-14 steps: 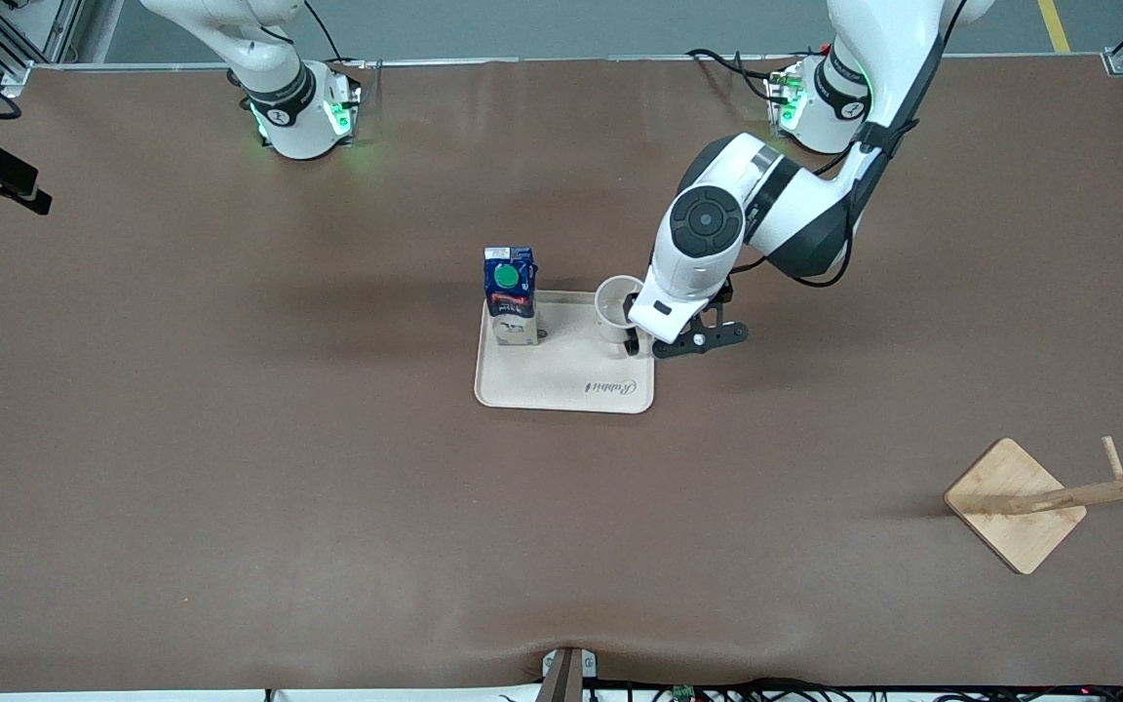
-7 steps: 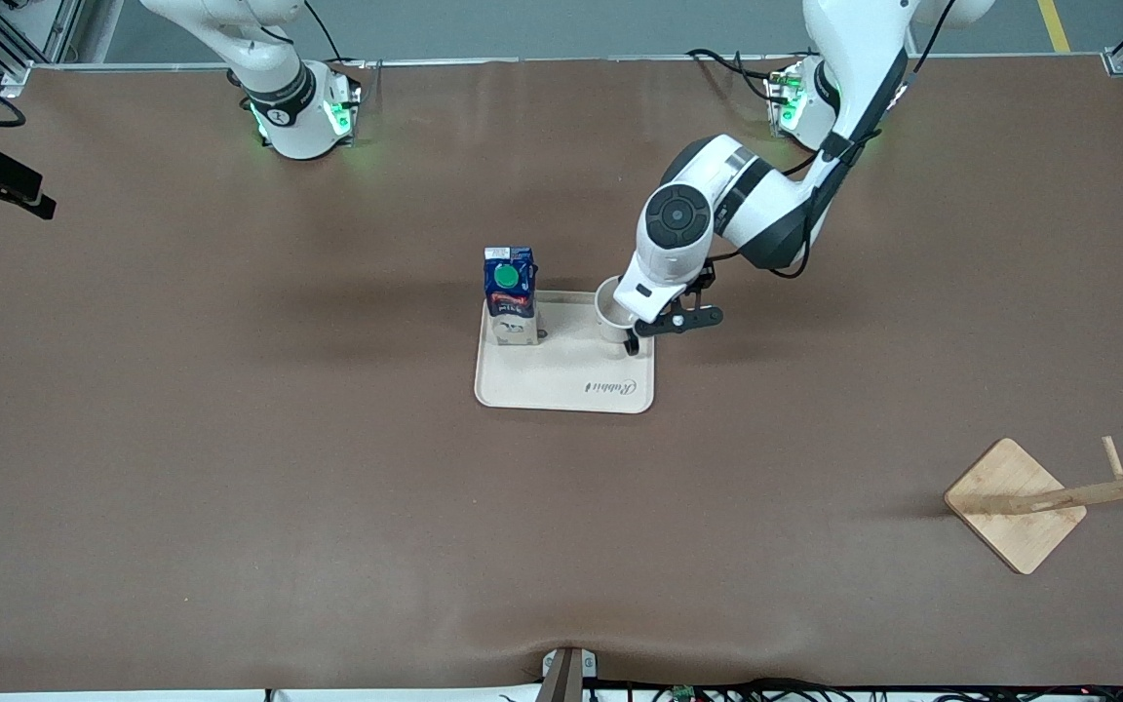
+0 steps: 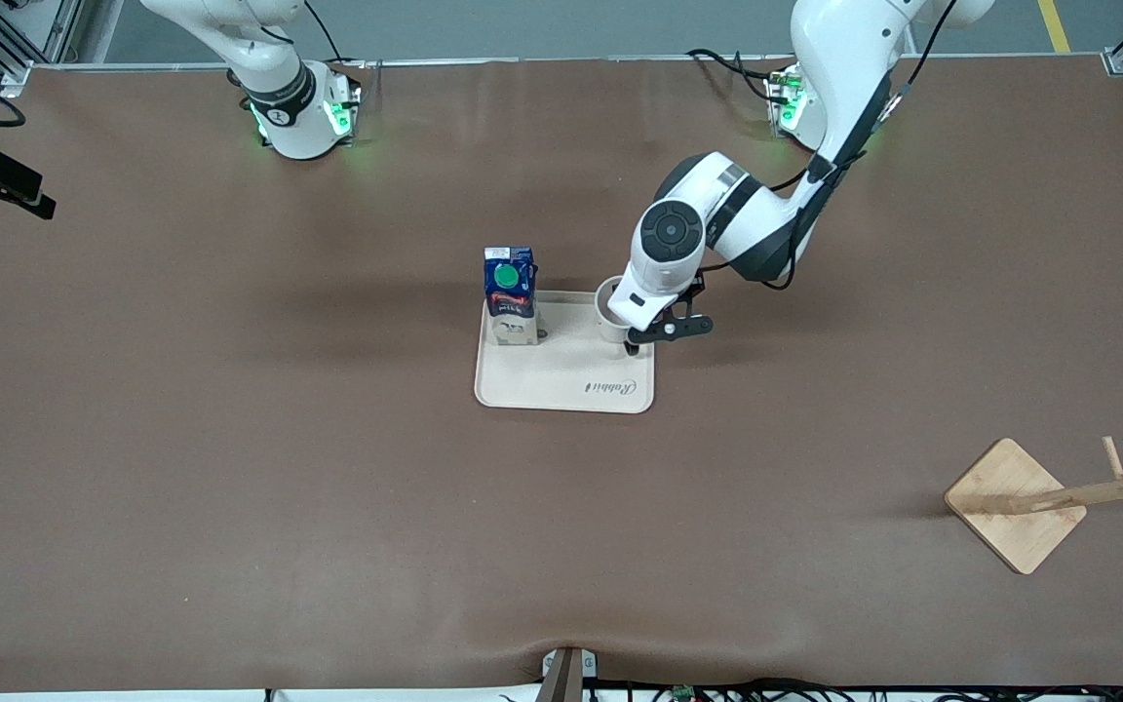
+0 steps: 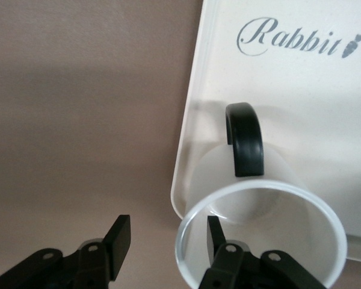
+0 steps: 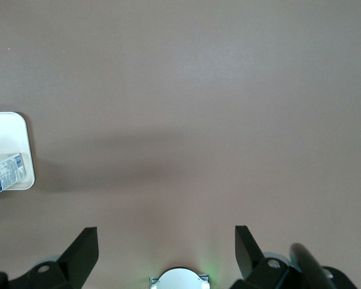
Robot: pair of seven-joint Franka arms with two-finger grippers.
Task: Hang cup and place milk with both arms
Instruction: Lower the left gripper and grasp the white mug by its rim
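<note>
On tray (image 3: 561, 385): "Rabbit" script (image 4: 296, 37); milk (image 3: 510, 295) print unreadable.

My left tool (image 4: 168, 241) straddles cup (image 4: 259, 229) wall, one finger (image 4: 215, 232) inside, handle (image 4: 245, 146) clear. Milk (image 3: 510, 295) blocks tray (image 3: 561, 385) at right-arm end; gap btwn milk & cup passable. Rack (image 3: 1044, 500) well apart. Right tool (image 5: 166, 250) spread wide over bare tabletop (image 5: 198, 90)

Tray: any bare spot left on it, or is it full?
The tray is bare across its half nearer the front camera, around the Rabbit lettering, and between milk and cup. It is crowded at the cup's corner, where the left gripper straddles the cup wall.
</note>
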